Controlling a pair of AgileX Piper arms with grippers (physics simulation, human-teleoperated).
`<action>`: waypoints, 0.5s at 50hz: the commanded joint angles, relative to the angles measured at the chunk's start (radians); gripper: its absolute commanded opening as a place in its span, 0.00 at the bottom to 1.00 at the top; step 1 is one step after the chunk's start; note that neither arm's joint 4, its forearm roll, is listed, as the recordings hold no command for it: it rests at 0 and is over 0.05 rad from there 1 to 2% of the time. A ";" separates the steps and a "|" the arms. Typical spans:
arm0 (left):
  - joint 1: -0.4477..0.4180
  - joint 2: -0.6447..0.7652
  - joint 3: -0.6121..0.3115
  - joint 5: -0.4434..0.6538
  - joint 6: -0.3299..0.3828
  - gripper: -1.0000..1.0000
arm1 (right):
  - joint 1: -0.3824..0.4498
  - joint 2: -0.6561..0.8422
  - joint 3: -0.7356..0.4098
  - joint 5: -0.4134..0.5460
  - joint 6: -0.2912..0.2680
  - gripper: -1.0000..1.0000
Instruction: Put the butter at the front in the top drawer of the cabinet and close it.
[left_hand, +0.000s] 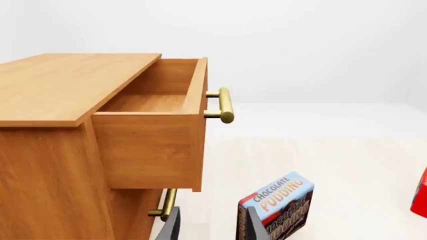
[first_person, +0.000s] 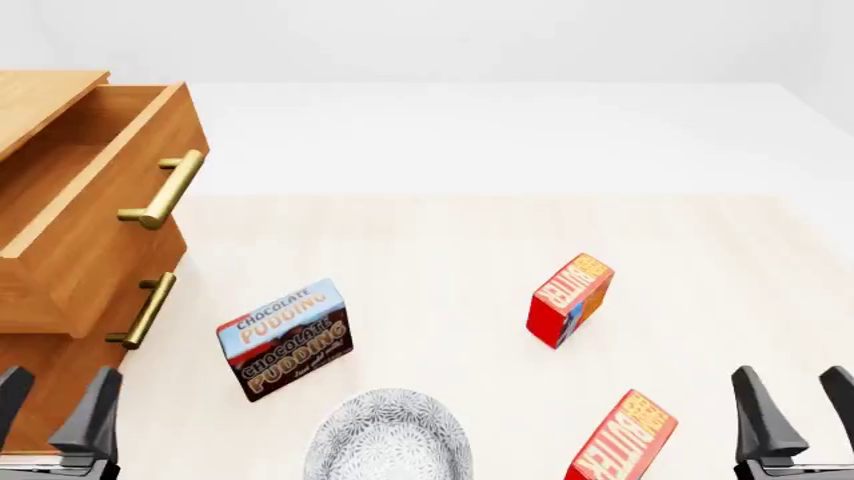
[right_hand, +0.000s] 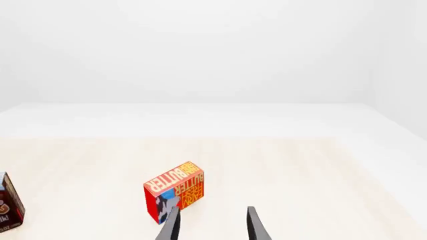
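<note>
Two red butter cartons lie on the table. The butter at the front (first_person: 623, 440) lies near the table's near edge, left of my right gripper (first_person: 797, 405), which is open and empty. The other carton (first_person: 571, 298) lies farther back. One butter carton (right_hand: 175, 196) shows ahead of the right gripper (right_hand: 212, 226); which of the two it is I cannot tell. The cabinet (first_person: 40, 95) stands at the far left with its top drawer (first_person: 94, 200) pulled open and empty inside (left_hand: 150, 102). My left gripper (first_person: 54, 405) hangs open beside the cabinet's front.
A blue-brown Chocolate Pudding box (first_person: 283, 340) stands between the cabinet and the butters. A grey speckled round dish (first_person: 387, 438) sits at the near edge in the middle. The lower drawer's brass handle (first_person: 144, 310) is flush and shut. A red carton edge (left_hand: 420, 200) shows at the frame's side.
</note>
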 joint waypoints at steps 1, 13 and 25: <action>0.000 0.005 -0.003 0.000 0.000 1.00 | 0.000 0.005 -0.004 -0.001 0.000 1.00; 0.002 -0.002 0.001 -0.024 0.005 1.00 | 0.000 0.003 -0.004 0.001 -0.001 1.00; 0.052 0.025 -0.004 0.000 0.003 1.00 | 0.000 0.003 -0.004 0.001 -0.001 1.00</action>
